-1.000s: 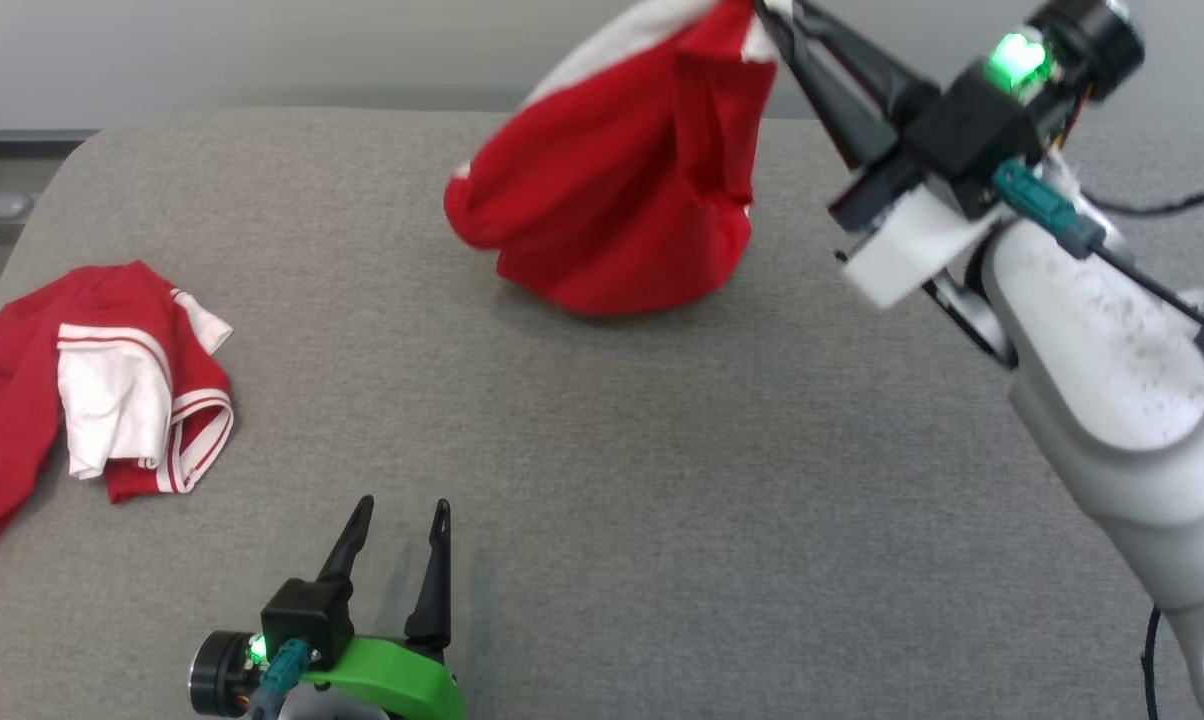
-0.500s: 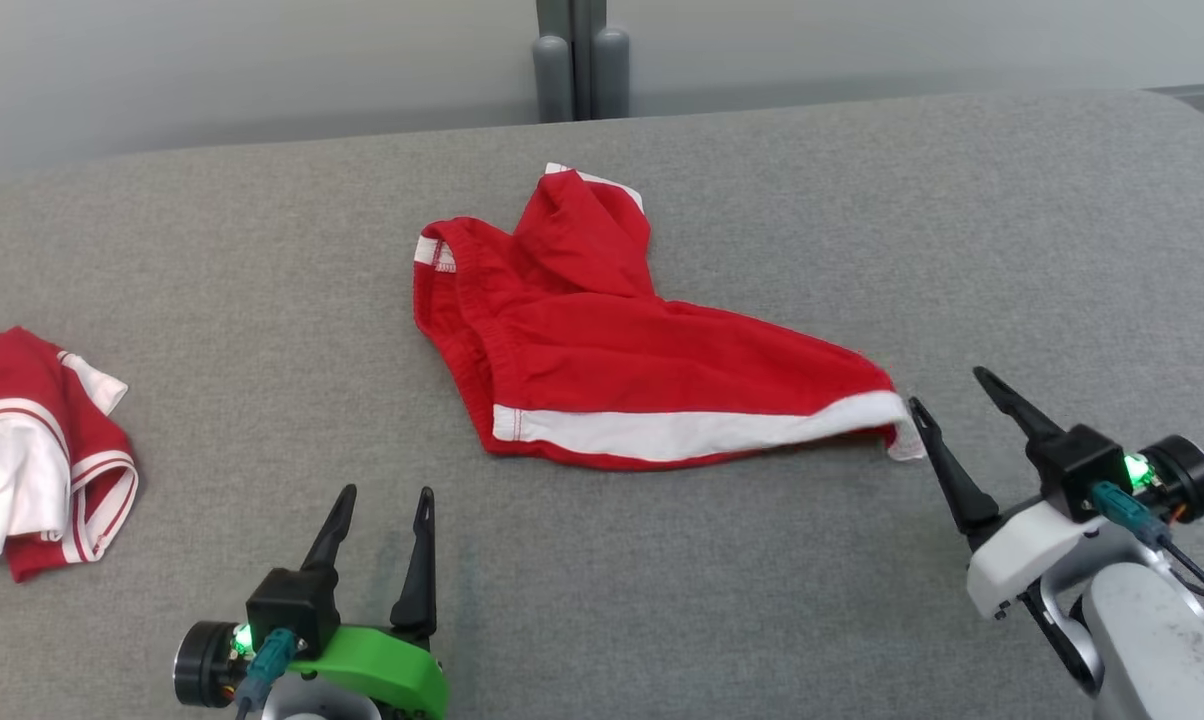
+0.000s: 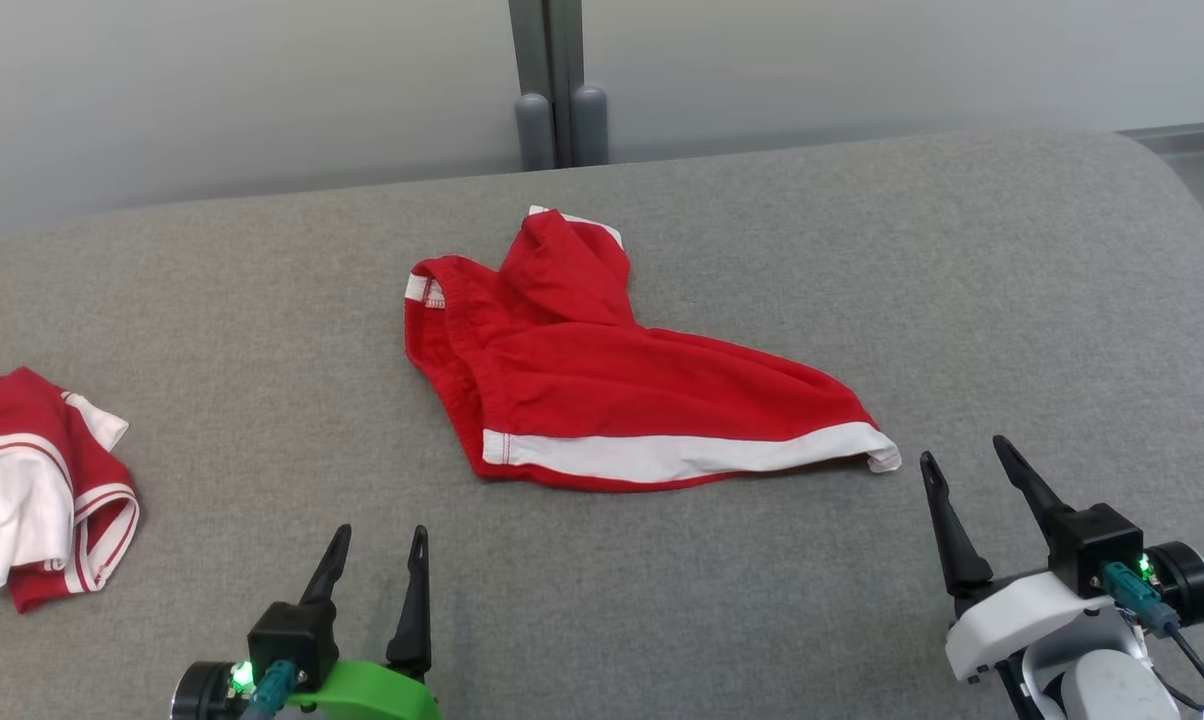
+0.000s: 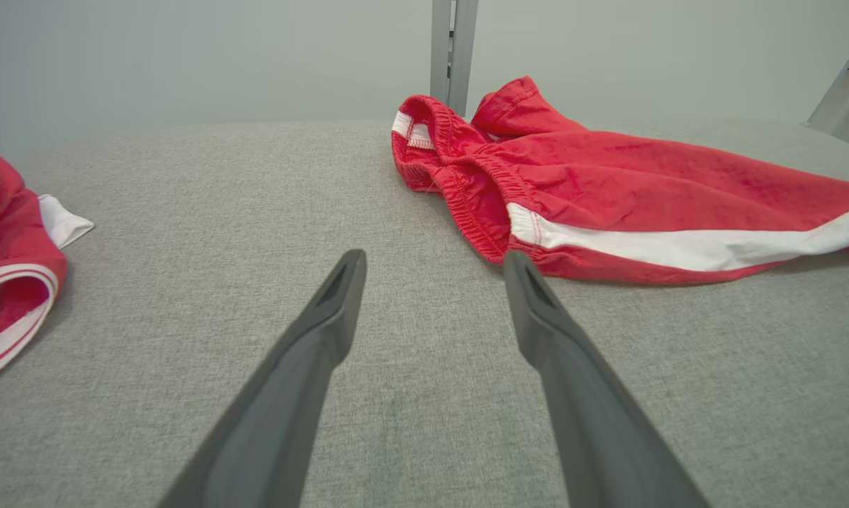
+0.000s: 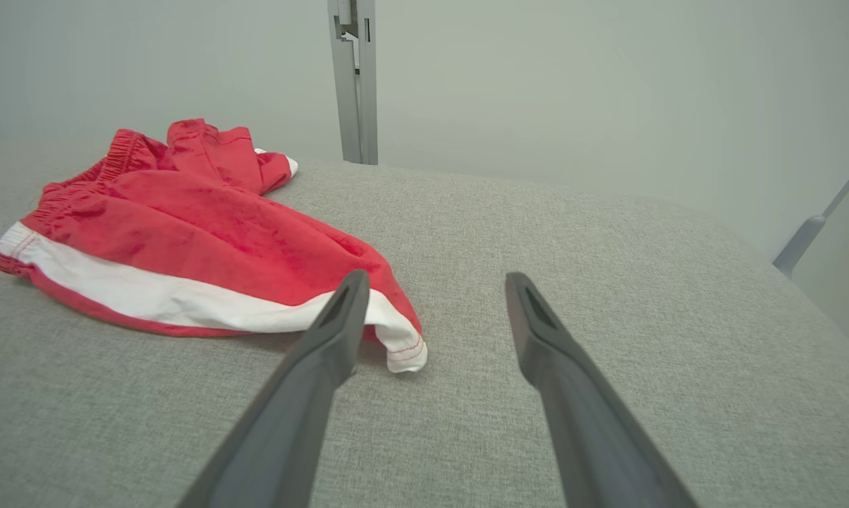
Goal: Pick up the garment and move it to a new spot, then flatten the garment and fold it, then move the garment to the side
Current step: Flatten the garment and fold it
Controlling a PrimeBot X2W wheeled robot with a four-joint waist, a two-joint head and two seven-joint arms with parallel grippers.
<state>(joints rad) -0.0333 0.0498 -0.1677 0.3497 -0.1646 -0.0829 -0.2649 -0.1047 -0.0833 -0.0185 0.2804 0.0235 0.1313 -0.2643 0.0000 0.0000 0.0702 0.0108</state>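
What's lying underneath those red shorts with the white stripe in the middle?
The red shorts with a white stripe lie on the grey fabric-covered table. Anything beneath their folds is covered from sight.

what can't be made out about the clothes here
- Red shorts, head view: crumpled over themselves, so the far leg and underside are hidden.
- Second red and white garment, head and left wrist views: cut off by the left edge; its type is unclear.
- Their hem, right wrist view: partly behind the right end effector.

Head camera high, looking down; both wrist cameras low, near tabletop [image 4: 185,212], sharing red shorts [image 3: 602,390] ahead.
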